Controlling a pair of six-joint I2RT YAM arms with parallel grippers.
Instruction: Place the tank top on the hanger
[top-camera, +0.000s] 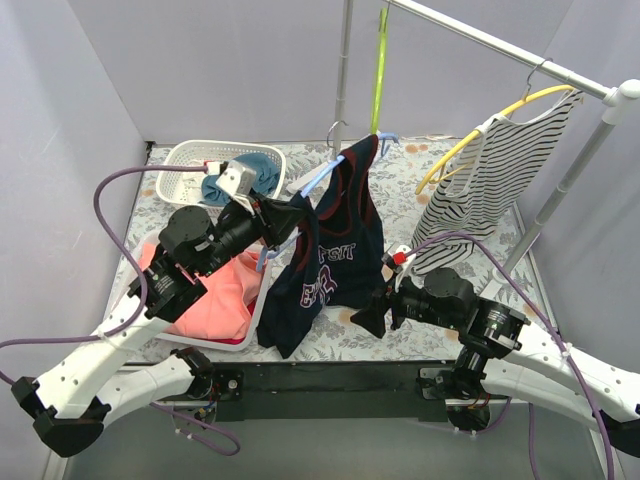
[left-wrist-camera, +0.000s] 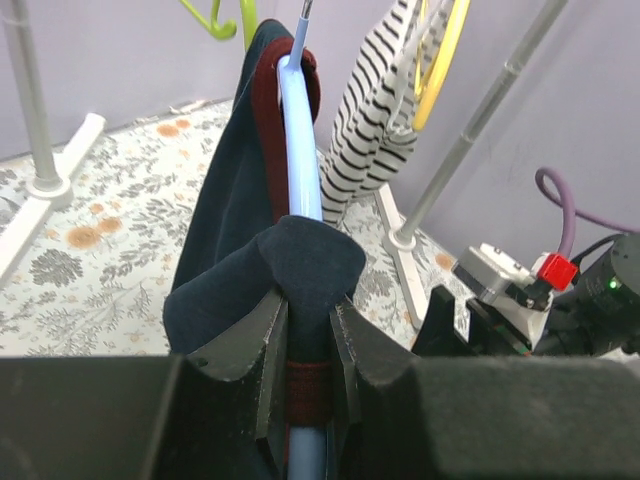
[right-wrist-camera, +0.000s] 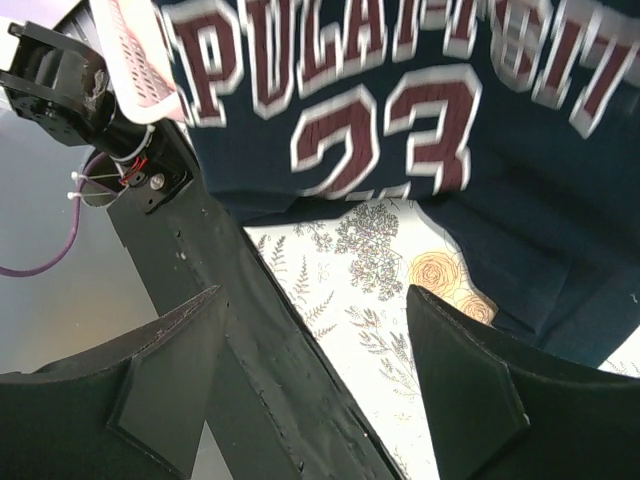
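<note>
The navy tank top (top-camera: 340, 250) with red trim and white-and-red lettering hangs draped over the light-blue hanger (top-camera: 318, 176), which is held tilted above the table. The hanger's metal hook (top-camera: 335, 130) points up beside the rack post. My left gripper (top-camera: 290, 215) is shut on the hanger's lower arm with shirt fabric over it. In the left wrist view the jaws (left-wrist-camera: 308, 310) pinch the blue arm (left-wrist-camera: 300, 150), red trim and navy cloth (left-wrist-camera: 225, 230). My right gripper (top-camera: 372, 315) is open and empty, low by the shirt's hem. The lettering (right-wrist-camera: 400, 100) shows above its fingertips (right-wrist-camera: 312, 292).
A black-and-white striped top (top-camera: 490, 175) hangs on a yellow hanger (top-camera: 500, 110) from the rack rail (top-camera: 500, 45). A lime-green hanger (top-camera: 379, 60) hangs by the rack post (top-camera: 343, 70). A white basket (top-camera: 190, 158) stands at the back left. A coral-pink garment (top-camera: 215, 290) lies in a tray at the left.
</note>
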